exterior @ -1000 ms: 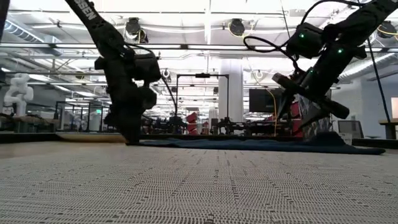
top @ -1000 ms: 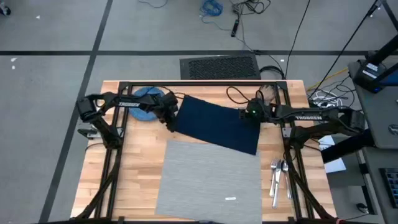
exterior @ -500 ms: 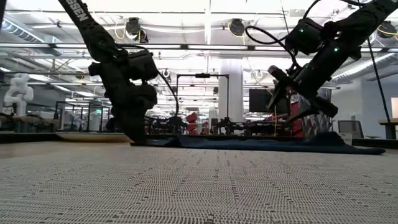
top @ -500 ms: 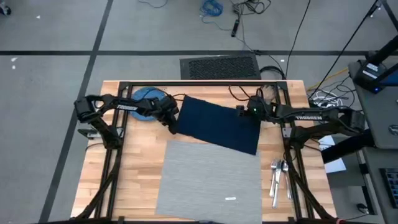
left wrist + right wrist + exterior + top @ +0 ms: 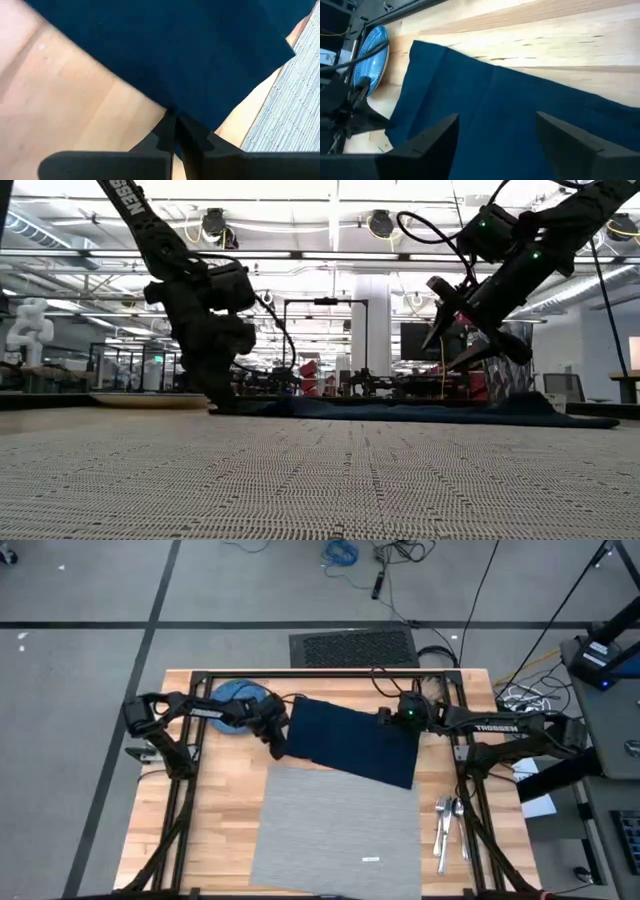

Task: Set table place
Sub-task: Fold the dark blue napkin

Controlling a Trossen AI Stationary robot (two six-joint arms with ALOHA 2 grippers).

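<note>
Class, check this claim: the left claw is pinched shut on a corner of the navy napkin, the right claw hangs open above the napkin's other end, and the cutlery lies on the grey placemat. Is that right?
Not quite. The cutlery lies on the bare table, right of the grey placemat, as the high view shows. The rest holds: the left claw is shut on the navy napkin, and the right claw hangs open above it.

The butcher-block table [image 5: 215, 830] carries a light-grey placemat [image 5: 335, 835] at its near edge, a navy napkin [image 5: 350, 740] overlapping the placemat's far edge, a blue dish [image 5: 235, 700] by the far left corner, and cutlery [image 5: 447, 825] along the right edge.
</note>
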